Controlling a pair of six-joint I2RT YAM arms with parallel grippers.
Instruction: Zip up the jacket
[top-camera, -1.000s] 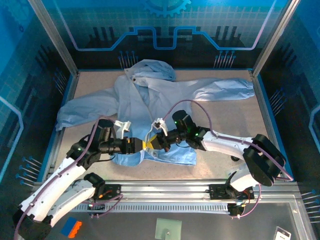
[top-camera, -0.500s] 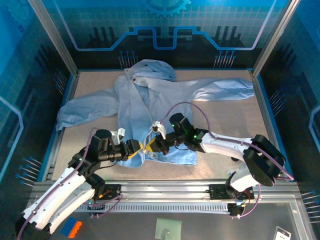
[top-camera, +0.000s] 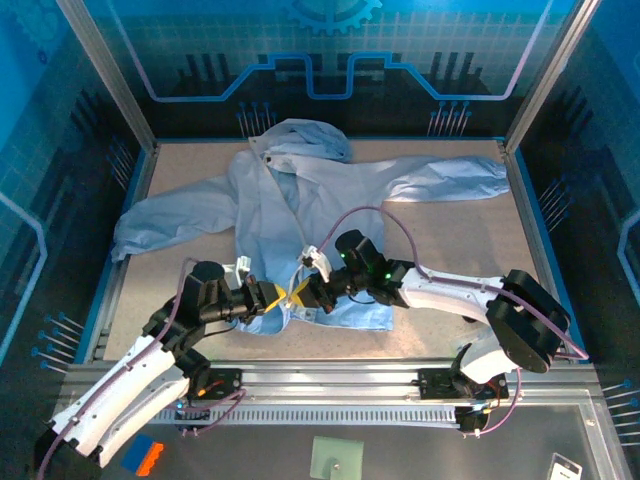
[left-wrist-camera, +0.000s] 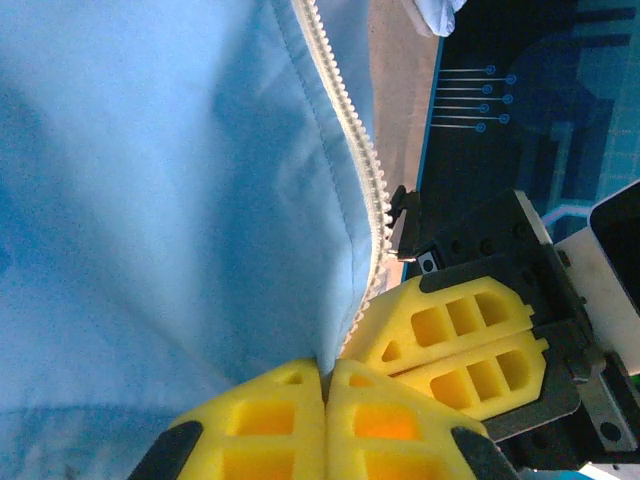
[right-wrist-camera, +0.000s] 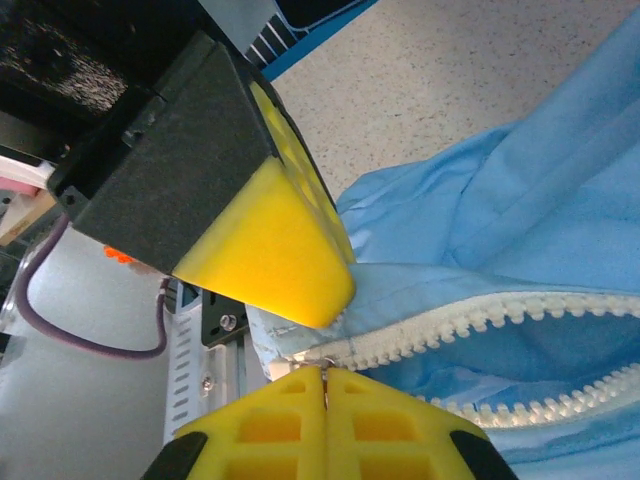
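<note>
The left gripper has just clamped onto the bottom hem of the jacket, right beside the zipper teeth — a moment ago its jaws stood apart. Touching it on the right, the right gripper stays closed at the zipper's lower end (the pull itself is hard to make out). The jacket lies spread on the surface, its front unzipped — with the hem anchored, drawing the zipper up looks possible.

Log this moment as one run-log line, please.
jacket: unzipped | left claw: shut on jacket edge | right claw: shut on zipper end
</note>
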